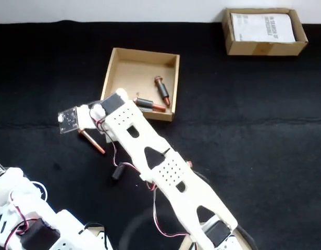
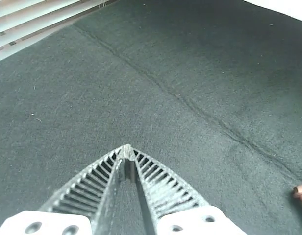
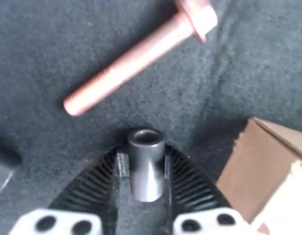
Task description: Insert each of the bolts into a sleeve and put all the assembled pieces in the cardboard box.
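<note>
**A black desk, a white wall, soft light**

I work over a desk [image 1: 264, 156] covered from edge to edge in black, felt-like cloth. In the high view a faint crease [image 1: 244, 122] runs across the cloth from side to side. My left wrist view shows a fold line [image 2: 190, 105] crossing the fabric on a slant. Along the far edge of the desk a plain white wall [image 1: 124, 9] begins. Past the cloth in my left wrist view hang white window blinds [image 2: 28, 19], their slats bright and closely stacked. At the far right corner sits a spare carton [image 1: 264, 48] with a printed sheet [image 1: 263, 27] lying inside. The light is even and soft, and shadows are weak.
</note>
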Motion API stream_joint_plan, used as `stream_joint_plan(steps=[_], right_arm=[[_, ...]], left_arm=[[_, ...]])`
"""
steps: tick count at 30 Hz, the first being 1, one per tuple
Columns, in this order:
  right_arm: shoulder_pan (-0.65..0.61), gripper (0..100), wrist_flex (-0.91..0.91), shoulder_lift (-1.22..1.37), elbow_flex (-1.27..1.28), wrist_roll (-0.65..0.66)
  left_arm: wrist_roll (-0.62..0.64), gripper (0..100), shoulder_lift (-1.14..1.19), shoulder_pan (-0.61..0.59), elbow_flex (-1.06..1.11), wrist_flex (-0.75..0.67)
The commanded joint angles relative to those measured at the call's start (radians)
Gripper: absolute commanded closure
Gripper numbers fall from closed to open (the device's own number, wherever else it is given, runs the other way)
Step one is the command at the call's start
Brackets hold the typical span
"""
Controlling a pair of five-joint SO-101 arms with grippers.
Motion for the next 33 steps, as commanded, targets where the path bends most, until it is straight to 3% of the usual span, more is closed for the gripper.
stream_joint_plan(steps=[1,7,12,18,22,28,33], right_arm=[[0.024,99.0,0.084,-0.015,-0.242,0.003],[0.108,99.0,0.082,-0.331,-0.119,-0.143],[0.151,99.0,0.081,-0.743,0.246,-0.239],[0.209,99.0,0.081,-1.227,0.680,-0.348],[0.280,99.0,0.081,-1.512,0.941,-0.473],[0.512,99.0,0.081,-1.873,1.218,-0.603],[0.796,99.0,0.081,-2.080,1.339,-0.689]], left_arm=[[-0.003,99,0.001,-0.005,-0.008,0.014],[-0.009,99,0.002,0.047,-0.008,0.163],[-0.020,98,0.002,0.085,0.005,0.169],[-0.109,83,0.002,0.133,0.022,0.284],[-0.107,82,0.002,0.199,0.015,0.301],[-0.101,82,0.025,0.349,-0.090,0.302],[-0.038,82,0.266,0.458,-0.300,0.296]])
